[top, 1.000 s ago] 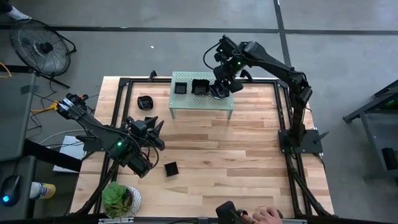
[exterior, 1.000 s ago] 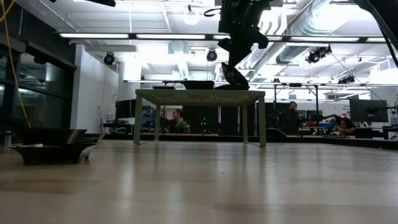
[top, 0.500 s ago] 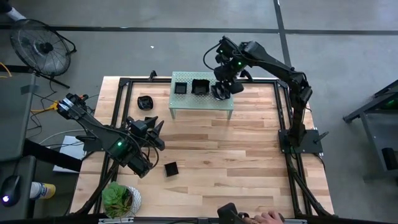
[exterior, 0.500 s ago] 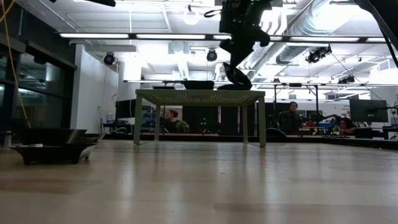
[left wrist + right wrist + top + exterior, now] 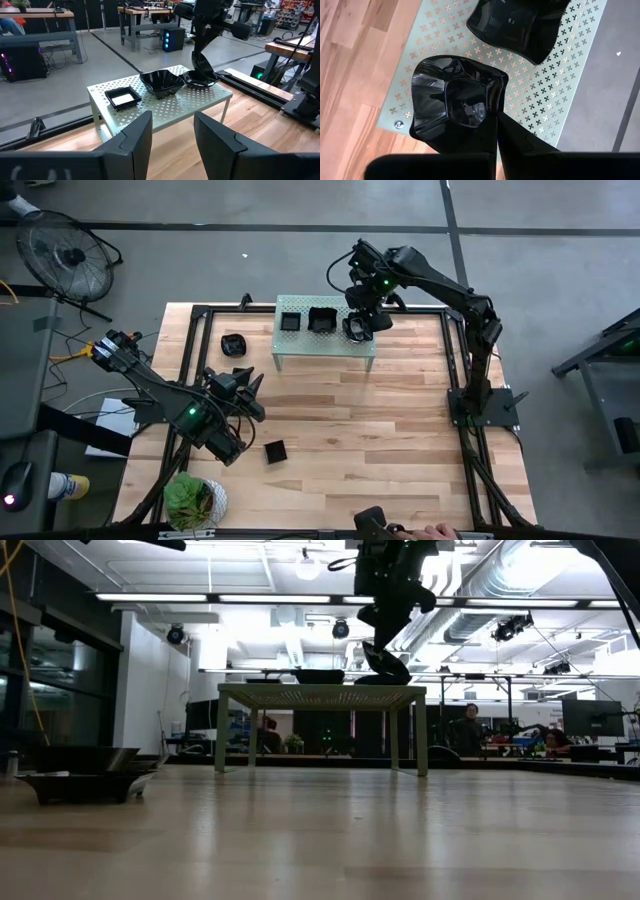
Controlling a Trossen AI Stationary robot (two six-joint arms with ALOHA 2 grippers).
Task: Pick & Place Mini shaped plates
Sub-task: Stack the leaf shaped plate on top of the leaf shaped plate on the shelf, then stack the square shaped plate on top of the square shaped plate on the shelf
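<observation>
Right tool (image 5: 358, 326) is pinching the rim of a wavy black dish (image 5: 454, 105), tilted over the green perforated shelf (image 5: 325, 345), maybe touching it. Left tool (image 5: 245, 380) hangs over the counter (image 5: 380, 430), fingers spread, nothing in them.

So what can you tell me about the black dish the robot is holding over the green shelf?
The dish is glossy black with a wavy, flared rim and a small flat bottom. The right gripper is shut on its rim, holding it tilted over the pale green perforated shelf, near the shelf's end, beside another black dish. Whether it touches the shelf cannot be seen.
</observation>
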